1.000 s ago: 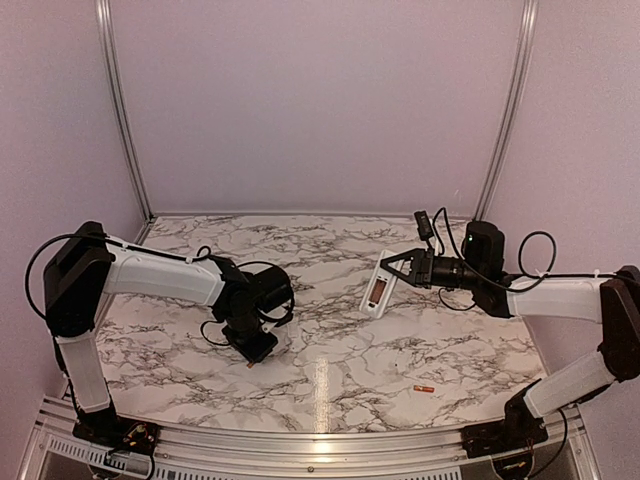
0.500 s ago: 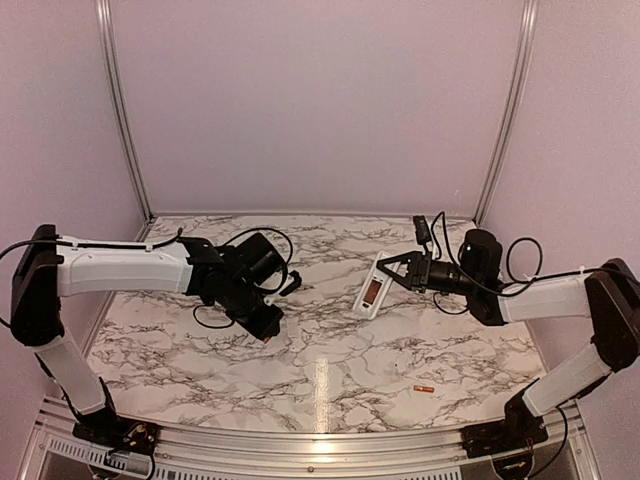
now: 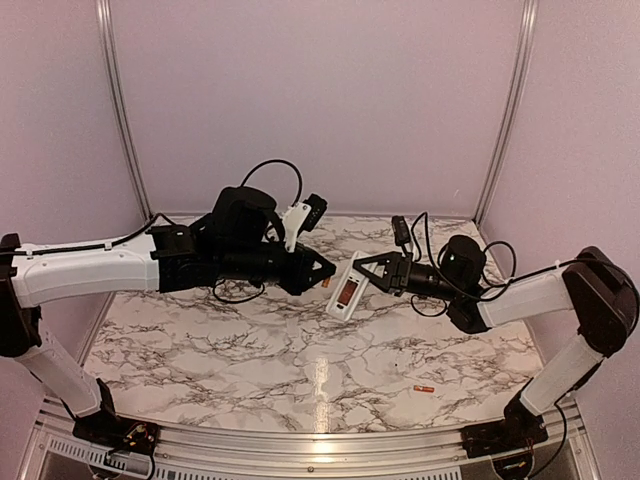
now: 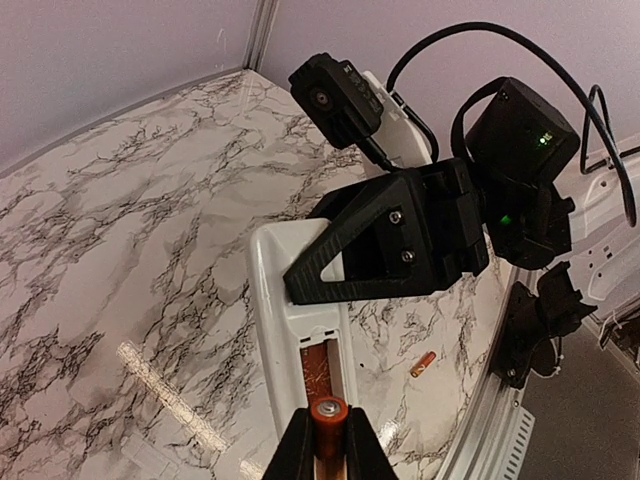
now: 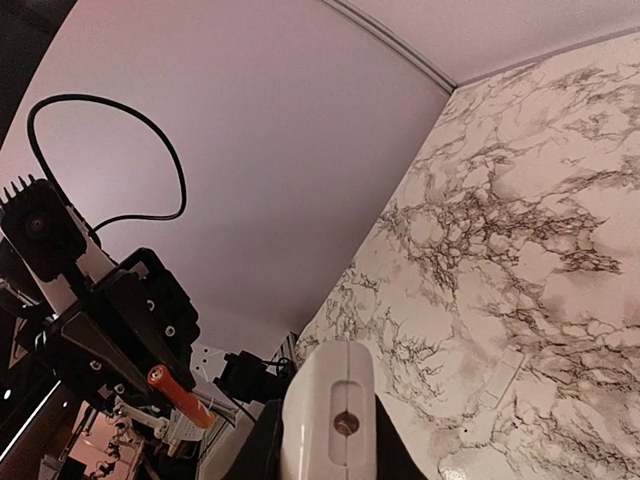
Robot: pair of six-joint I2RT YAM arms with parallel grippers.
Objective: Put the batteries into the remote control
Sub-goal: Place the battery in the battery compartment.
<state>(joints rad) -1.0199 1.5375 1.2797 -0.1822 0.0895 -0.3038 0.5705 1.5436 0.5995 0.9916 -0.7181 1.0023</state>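
My right gripper (image 3: 368,273) is shut on the white remote control (image 3: 346,291), holding it tilted above the table's middle with its open battery recess (image 4: 322,368) facing up. The recess looks reddish-brown inside. My left gripper (image 3: 316,270) is shut on an orange-red battery (image 4: 328,418), whose pale end points at the recess's near end from just short of it. In the right wrist view the remote's rounded end (image 5: 330,405) sits between my fingers, and the held battery (image 5: 178,395) shows at the lower left. A second battery (image 3: 422,388) lies on the marble at the front right.
The marble table (image 3: 250,350) is walled by pale panels with metal corner posts (image 3: 510,110). A metal rail (image 3: 300,445) runs along the near edge. A small pale flat rectangle (image 5: 500,375) lies on the marble. Both arms' cables loop over the middle.
My left arm lifted from the left of the table and swung to the middle with the battery. My right gripper carried the remote leftward, meeting it.
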